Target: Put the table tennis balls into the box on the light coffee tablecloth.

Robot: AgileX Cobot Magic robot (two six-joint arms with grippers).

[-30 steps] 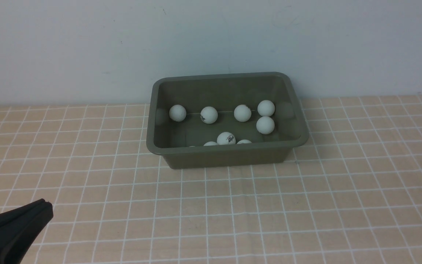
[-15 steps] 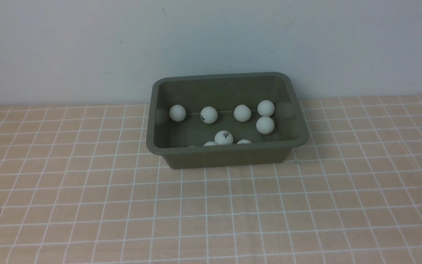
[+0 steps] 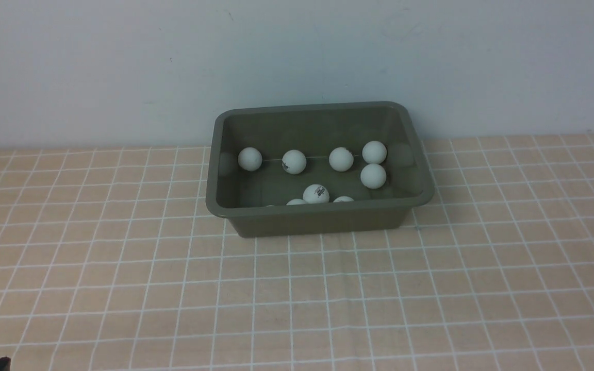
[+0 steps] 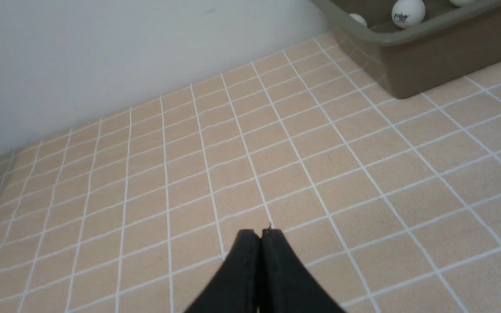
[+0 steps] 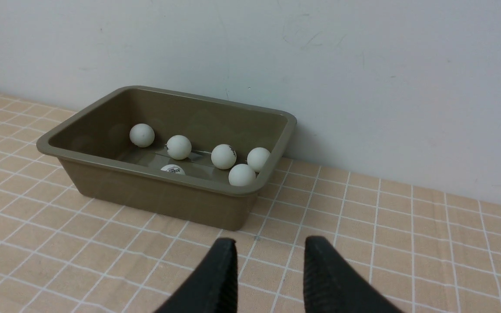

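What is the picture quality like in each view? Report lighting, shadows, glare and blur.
Front view: soft, even light, no glare, sharp; the olive-green box throws only a faint shadow on the checked tablecloth. Left wrist view: the shut left gripper is slightly soft at the frame edge. Right wrist view: the open right gripper is dark, the table tennis balls crisp.

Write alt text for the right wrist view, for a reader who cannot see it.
An olive-green box sits on a peach checked tablecloth against a pale wall, with six white table tennis balls visible inside, five of them along its far side. The right tool shows at the bottom edge, open and empty.
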